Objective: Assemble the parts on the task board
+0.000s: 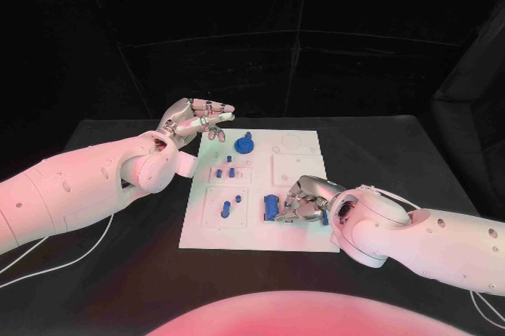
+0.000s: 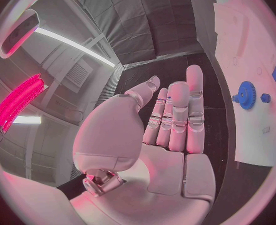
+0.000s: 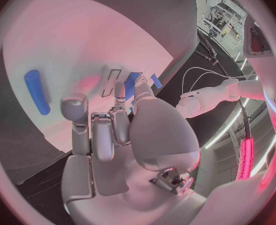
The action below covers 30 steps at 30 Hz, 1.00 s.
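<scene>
silver and many-fingered, the robot's left hand (image 1: 195,119) hovers off the far left corner of the white rectangular task board (image 1: 305,237), above the black table (image 1: 126,277). in the left wrist view its fingers (image 2: 178,115) lie straight and close together with nothing in them, so it reads as empty and open.

moving right onto the board, a blue toothed gear (image 1: 245,143) sits near the far edge, just beside that hand. nearer the robot, several small blue pegs (image 1: 225,172) lie or stand in the board's left-hand recesses, and a longer blue pin (image 1: 226,207) lies below them.

further right, a blue cylinder (image 1: 271,207) lies on the board's near middle, seen beside the silver right hand (image 1: 305,201). the right hand is curled high over the board; its fingertips are well above the cylinder. they have not closed on it. the right wrist view shows a blue cylinder (image 3: 36,91) lying apart from the curled fingers (image 3: 94,130), with another blue piece (image 3: 132,84) beyond them.

the likely step is picking up this cylinder. the risk is that a round part rolls away when nudged from one side, or slips from a shallow pinch and knocks the standing pegs nearby.
</scene>
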Available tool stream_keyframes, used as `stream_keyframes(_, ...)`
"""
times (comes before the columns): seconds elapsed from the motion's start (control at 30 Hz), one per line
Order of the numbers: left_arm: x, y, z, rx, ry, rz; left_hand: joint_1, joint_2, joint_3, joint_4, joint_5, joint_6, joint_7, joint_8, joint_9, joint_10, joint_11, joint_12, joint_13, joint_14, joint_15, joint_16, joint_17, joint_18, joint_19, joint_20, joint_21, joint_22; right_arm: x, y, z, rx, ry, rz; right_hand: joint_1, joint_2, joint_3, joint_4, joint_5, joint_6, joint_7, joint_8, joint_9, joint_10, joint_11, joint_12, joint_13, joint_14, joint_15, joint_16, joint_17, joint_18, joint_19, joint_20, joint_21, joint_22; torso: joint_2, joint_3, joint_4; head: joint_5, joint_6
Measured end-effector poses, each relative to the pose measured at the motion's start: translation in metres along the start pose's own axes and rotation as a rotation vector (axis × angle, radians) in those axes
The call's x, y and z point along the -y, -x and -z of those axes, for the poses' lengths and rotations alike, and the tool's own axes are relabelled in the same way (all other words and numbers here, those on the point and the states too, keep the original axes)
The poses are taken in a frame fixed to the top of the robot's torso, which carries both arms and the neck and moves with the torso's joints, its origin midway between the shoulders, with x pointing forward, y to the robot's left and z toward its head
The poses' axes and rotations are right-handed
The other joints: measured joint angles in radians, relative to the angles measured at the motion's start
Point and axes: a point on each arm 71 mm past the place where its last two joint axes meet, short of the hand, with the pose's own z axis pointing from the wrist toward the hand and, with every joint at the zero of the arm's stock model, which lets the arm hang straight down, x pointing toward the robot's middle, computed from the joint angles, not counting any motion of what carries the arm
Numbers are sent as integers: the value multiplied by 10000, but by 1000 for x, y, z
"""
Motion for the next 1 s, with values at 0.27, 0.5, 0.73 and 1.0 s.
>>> stream_keyframes(0.27,0,0,0,-9,24,4,0,0,0,0,0,0,0,0,0,0,0,0,0,0,0,0,0,0,0,0,0,0,4,0,0,-138,-152,122,92,-13,-40,-98,0,0,0,0,18,-1,1,29,-1,0,1,0,-1,2,0,0,0,27,-2,3,-1,1,-1)
stream_keyframes(0.5,0,1,1,-7,46,2,0,0,0,0,0,0,0,0,0,0,0,0,0,0,0,-37,-21,1,0,0,0,1,5,0,0,-144,-126,137,101,-4,-216,-142,-115,0,0,-22,33,-2,1,24,0,0,2,0,-1,1,0,0,0,12,-4,0,-1,-2,10)
stream_keyframes(0.73,0,2,2,-1,68,-1,0,0,0,0,0,0,0,0,0,0,0,0,0,0,0,-37,-21,0,0,0,0,-1,15,9,12,179,178,-124,-44,-149,-454,-125,38,-180,151,-259,18,-3,3,-93,-25,0,1,0,-1,1,0,0,-46,-113,-6,-4,-1,1,19)
stream_keyframes(1.0,0,4,3,22,87,-12,0,0,0,0,0,0,0,0,0,0,0,-1,0,1,0,-37,-40,0,0,0,0,-9,50,29,35,810,-19,-492,265,159,-400,-400,173,-547,351,-814,-220,-92,202,-219,412,-24,97,0,-2,1,-73,74,-84,-142,-18,-12,-16,-87,24)
